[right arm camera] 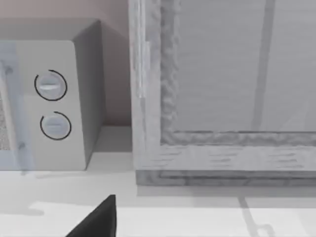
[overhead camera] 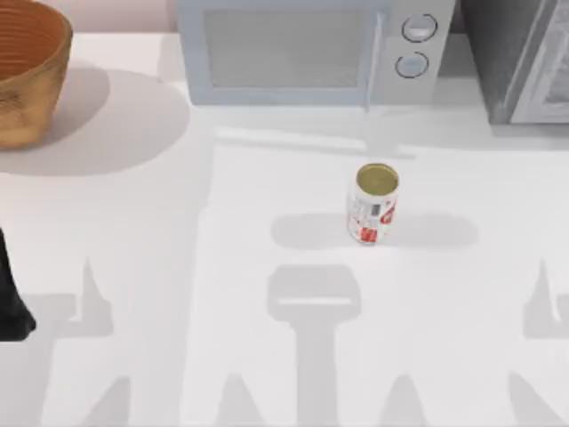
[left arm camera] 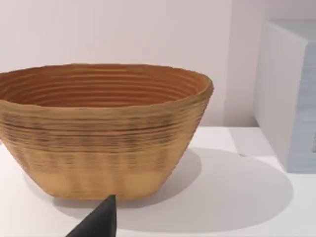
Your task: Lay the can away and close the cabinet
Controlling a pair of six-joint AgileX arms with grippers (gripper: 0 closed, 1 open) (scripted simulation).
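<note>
- Starting at the far left of the bench (overhead camera: pixel 133 267), a woven basket (overhead camera: pixel 27 76) sits at the back corner, its ribbed inside open upward; in my left wrist view the same basket (left arm camera: pixel 103 133) stands on the white surface with the pale side of the microwave (left arm camera: pixel 291 98) just off to one side of it.
- At the left edge of the top view, near the front, a dark part of my left arm (overhead camera: pixel 11 302) shows; the left tool (left arm camera: pixel 98 224) appears as a black tip low in its own wrist view, facing the basket, and I cannot tell whether it is spread or pressed together.
- Along the far edge, at the middle, the microwave (overhead camera: pixel 302 53) stands with its door shut and two round knobs (overhead camera: pixel 416 44) at its right end.
- Out on the open bench, in front of the microwave's knob end and well apart from it, the can (overhead camera: pixel 372 203) stands upright, gold top up, red marks on its white side, nothing touching it.
- At the far right corner stands the grey cabinet (overhead camera: pixel 524 62); my right wrist view faces its framed front (right arm camera: pixel 222 98) with the microwave's knobs beside it.
- My right tool (right arm camera: pixel 98 219) is a black tip in that view; I cannot tell its state.
</note>
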